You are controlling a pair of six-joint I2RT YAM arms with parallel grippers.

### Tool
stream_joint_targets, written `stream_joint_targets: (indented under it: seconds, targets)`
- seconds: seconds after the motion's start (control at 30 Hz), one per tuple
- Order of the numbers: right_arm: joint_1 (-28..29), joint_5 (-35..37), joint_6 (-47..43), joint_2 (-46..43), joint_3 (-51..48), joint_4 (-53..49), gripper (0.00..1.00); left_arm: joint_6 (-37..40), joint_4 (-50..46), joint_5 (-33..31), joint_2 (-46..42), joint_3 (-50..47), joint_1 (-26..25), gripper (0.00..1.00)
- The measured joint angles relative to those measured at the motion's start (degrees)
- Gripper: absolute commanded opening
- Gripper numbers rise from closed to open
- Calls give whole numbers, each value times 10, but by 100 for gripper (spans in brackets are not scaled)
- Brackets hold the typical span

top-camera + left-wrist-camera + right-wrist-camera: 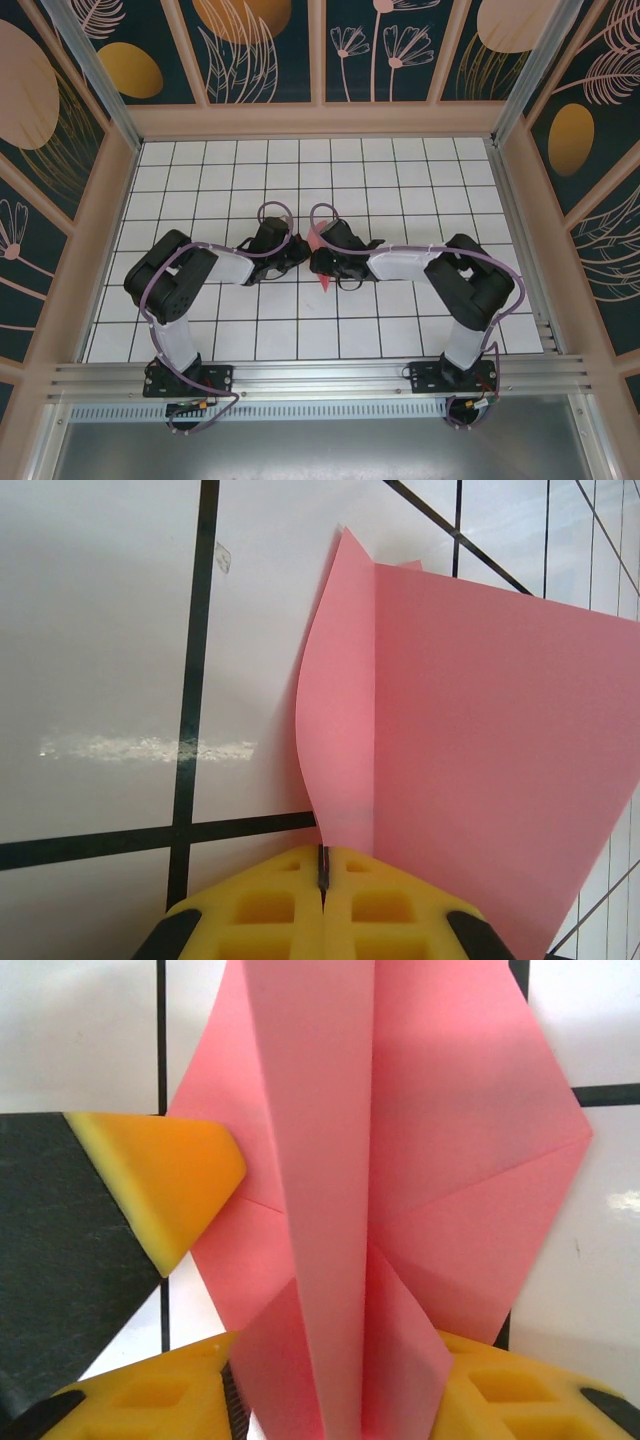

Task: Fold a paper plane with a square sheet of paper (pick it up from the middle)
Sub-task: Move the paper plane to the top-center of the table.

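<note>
Two hands: both met nose to nose over the middle of the desk (400, 180), with the pink paper (440, 1160) caught between them.
Left hand (322, 875): fully closed, its yellow fingers (270, 910) nipping one thin edge of the paper right where a crease ran down.
Right hand (338, 1405): about half open, yet not idle (the folded bundle filled the whole gap), with its pads (500, 1400) set against either flank of the paper's lower end.
Paper, whereabouts: centre of the desk, between the two wrists, standing on edge rather than lying flat. Whether it brushed the tiles I could not tell.
Paper, shape: not a plain square. A long centre ridge ran up it, slanted creases fanned off to either side, and flaps overlapped near the bottom.
Done so far: the pick-up and, by the look of it, the centre crease and the slanted corner folds.
Left to do: my reading only, but the flanks spread wide like a kite, so the wings wanted folding down and pressing before it could pass for a slim dart.
Progress: past halfway, I'd say, and not near the finish.
Watch for: thin paper and two grips close together, so a tear or a skewed crease was likely if either hand pulled.
</note>
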Motion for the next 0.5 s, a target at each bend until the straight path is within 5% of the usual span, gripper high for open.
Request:
stream_joint_targets:
  seconds: [0.27,0.4,0.5]
  targets:
    - [2,26,0,0,15,-20,20,0,-1,0,0,0,0,2]
    - [2,37,3,0,18,-26,2,3,-2,1,0,0,1,16]
    - [2,54,7,0,19,-35,1,11,-12,5,-11,3,4,30]
